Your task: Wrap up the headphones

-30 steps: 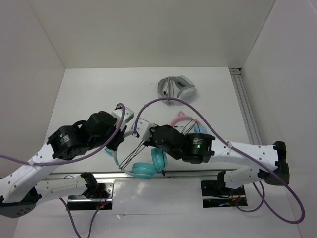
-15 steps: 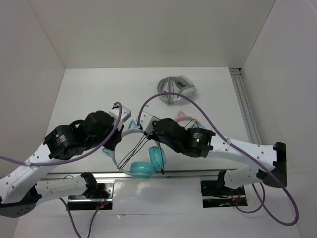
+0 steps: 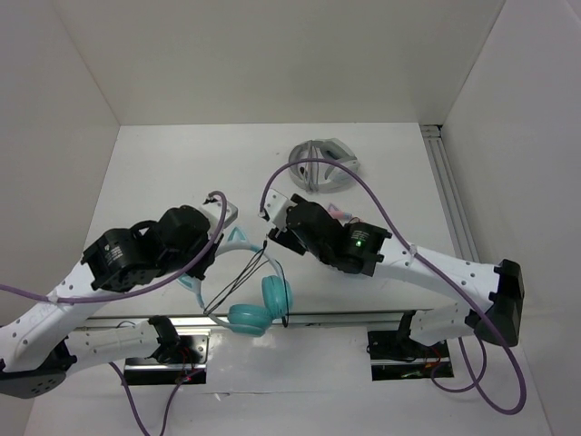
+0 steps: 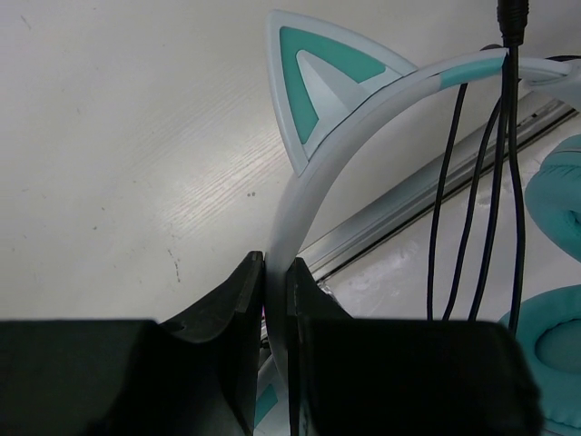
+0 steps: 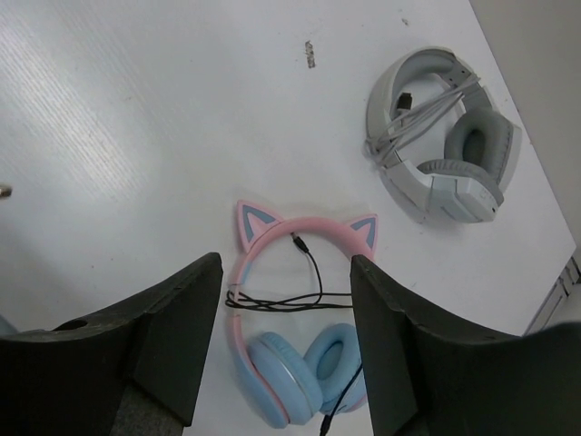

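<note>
White table (image 3: 163, 173), walled on three sides, from above: the headphones (image 3: 250, 318) were held up in the air between the two arms. The left gripper (image 3: 227, 232) was on their headband (image 3: 254, 250), and the right gripper (image 3: 270, 234) was just beside it. Black cable (image 3: 231, 286) ran in thin strands from the headband toward the ear cups, with one strand hanging slack to the right. I judged the wrap begun but not finished. Grey headphones (image 3: 322, 165) sat well apart at the far side.

Left wrist view: the fingers were clamped on the whitish headband below a cat ear (image 4: 313, 82). Several cable strands crossed the band's span. The plug (image 4: 513, 14) stood free at the top, so by my reading the tail was not yet tucked.

Right wrist view: the fingers stood apart with nothing between them, over pink-and-blue headphones (image 5: 272, 363) lying flat on the table. I judged that set, close beneath the right arm, the likeliest thing to snag during further turns.
</note>
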You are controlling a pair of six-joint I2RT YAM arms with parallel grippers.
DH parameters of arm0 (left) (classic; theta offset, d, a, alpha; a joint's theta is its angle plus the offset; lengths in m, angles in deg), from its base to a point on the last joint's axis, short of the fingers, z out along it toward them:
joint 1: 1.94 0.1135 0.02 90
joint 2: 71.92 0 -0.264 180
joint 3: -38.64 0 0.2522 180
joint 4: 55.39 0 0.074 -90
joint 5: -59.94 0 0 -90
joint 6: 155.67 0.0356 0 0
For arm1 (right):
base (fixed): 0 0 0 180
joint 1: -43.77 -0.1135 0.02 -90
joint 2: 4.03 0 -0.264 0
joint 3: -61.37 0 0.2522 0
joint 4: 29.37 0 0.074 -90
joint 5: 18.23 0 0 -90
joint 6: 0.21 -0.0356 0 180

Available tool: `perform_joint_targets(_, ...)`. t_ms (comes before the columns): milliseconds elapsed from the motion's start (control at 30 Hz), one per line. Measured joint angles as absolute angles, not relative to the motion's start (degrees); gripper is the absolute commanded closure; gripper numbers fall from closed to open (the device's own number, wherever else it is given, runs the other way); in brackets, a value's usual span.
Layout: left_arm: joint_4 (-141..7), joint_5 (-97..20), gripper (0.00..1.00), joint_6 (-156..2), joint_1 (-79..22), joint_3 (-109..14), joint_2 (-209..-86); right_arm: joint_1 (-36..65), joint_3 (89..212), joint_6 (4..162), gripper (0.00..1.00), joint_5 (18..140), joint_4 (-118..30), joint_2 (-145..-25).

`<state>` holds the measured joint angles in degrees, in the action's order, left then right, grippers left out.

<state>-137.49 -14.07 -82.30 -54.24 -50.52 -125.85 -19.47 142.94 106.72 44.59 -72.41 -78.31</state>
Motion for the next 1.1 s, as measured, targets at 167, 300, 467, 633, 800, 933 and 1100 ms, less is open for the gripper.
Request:
perform_joint_targets(167,-137.5,-12.9,1.0,-82.3,-51.9,-50.5,-127.0,-19.3,142.6,106.3,0.19,42.7,-72.0,-76.8)
perform_joint_targets(300,-136.4,-13.0,1.0,-82.1,-49.4,-50.5,-128.8,-18.9,140.1,105.8,0.0,35.9,-68.5,-71.4)
perform_joint_targets(467,-132.5,-14.6,1.0,-82.0,-44.7,-49.6,-129.9,-18.8,139.3,102.0,0.0,27.6,-61.4,-62.5)
perform_joint_targets(633,-128.7,-16.1,1.0,-82.6,-40.1,-48.8,-132.2,-18.6,141.4,94.5,0.0,20.2,-60.8,-60.3)
perform_joint_targets(800,-124.3,-16.1,1.0,-85.3,-36.3,-47.1,-134.2,-18.6,142.3,88.3,0.0,17.9,-64.4,-60.6)
perform_joint_targets(933,-121.4,-15.0,1.0,-88.5,-35.0,-45.8,-136.0,-18.6,142.6,84.4,0.0,17.8,-67.6,-59.5)
perform_joint_targets(1100,-117.0,-13.6,1.0,-93.1,-34.1,-44.6,-137.8,-18.6,144.7,80.5,0.0,18.8,-71.6,-58.0)
